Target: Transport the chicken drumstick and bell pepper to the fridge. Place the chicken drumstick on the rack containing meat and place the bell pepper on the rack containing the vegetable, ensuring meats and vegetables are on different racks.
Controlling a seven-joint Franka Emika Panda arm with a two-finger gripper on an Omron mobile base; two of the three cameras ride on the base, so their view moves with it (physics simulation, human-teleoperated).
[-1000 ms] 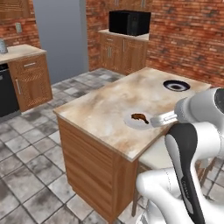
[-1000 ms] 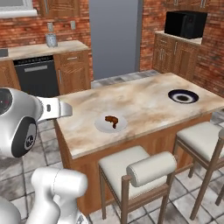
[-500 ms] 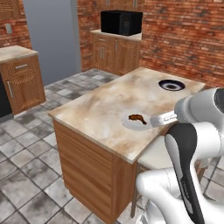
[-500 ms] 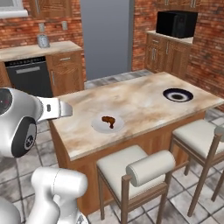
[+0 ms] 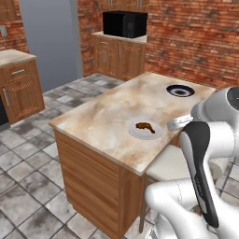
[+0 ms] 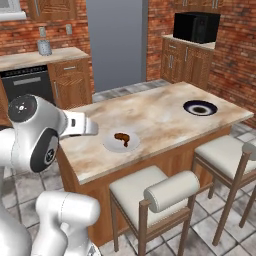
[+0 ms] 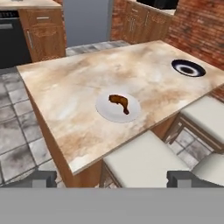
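Note:
The chicken drumstick (image 5: 144, 126) (image 6: 122, 137) (image 7: 119, 102) lies on a white plate (image 5: 140, 134) (image 6: 111, 146) (image 7: 105, 113) near the front edge of the marble island. My gripper (image 7: 112, 179) hovers above and in front of the island, open, with nothing between its fingertips (image 7: 41, 178). It is well short of the drumstick. The fridge (image 5: 49, 42) (image 6: 116, 42) (image 7: 85, 19) stands grey and closed across the tiled floor, so its racks are hidden. The bell pepper is out of view.
A dark round bowl (image 5: 180, 90) (image 6: 200, 107) (image 7: 188, 68) sits at the island's far end. Cushioned stools (image 6: 150, 192) (image 7: 144, 162) stand along the island's front. A black microwave (image 5: 125, 24) rests on wooden cabinets right of the fridge; more cabinets (image 6: 70, 82) stand left.
The whole picture has shifted a little to the left, so the base has moved. The drumstick stays on its plate and the gripper stays open.

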